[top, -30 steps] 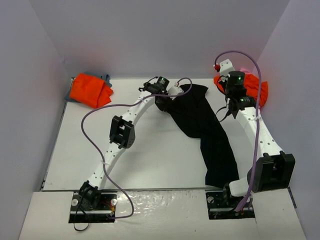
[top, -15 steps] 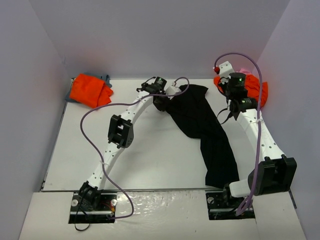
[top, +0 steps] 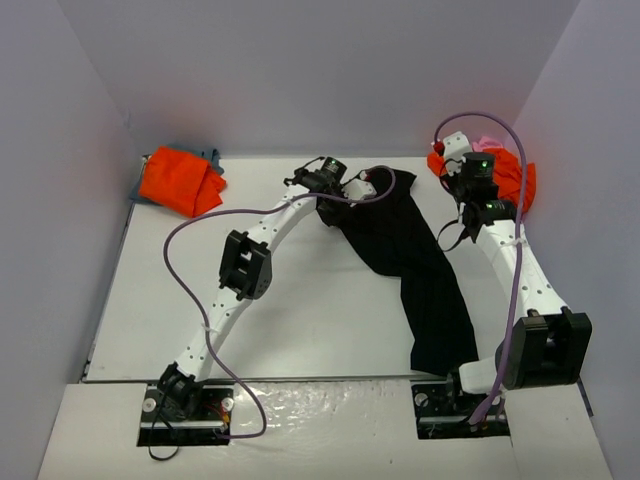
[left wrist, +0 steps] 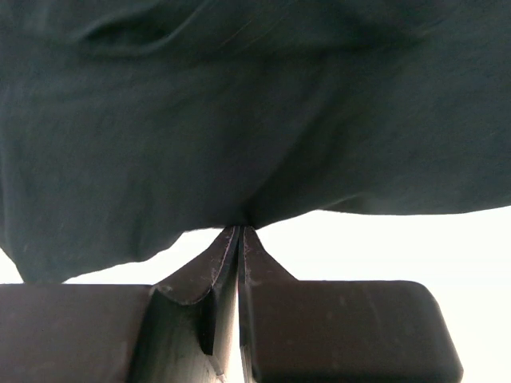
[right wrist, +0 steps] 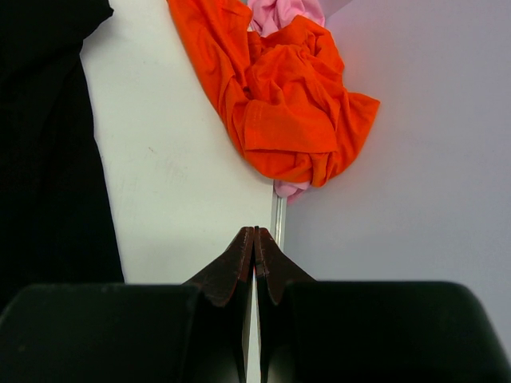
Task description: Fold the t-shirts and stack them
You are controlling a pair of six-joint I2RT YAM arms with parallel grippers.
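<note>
The black t-shirt point(top: 415, 265) lies as a long strip from the back middle of the table to the front right. My left gripper point(top: 345, 198) is shut on its far edge, and dark cloth point(left wrist: 239, 120) fills the left wrist view above the pinched tips. My right gripper point(top: 455, 150) is shut on nothing and held over the table's right edge point(right wrist: 276, 219). Just beyond it, against the right wall, a crumpled orange t-shirt point(right wrist: 287, 104) lies on a pink one point(right wrist: 279, 14). Another orange t-shirt point(top: 180, 180) lies on a blue-grey one point(top: 212, 157) in the back left corner.
Pale walls close in the white table point(top: 300, 320) at the back and on both sides. The right wall point(right wrist: 415, 199) is close beside my right gripper. A purple cable point(top: 185, 235) loops off each arm.
My left gripper has shifted a little to the right, carrying the black t-shirt's far edge with it. My right wrist has moved slightly down and toward the front.
</note>
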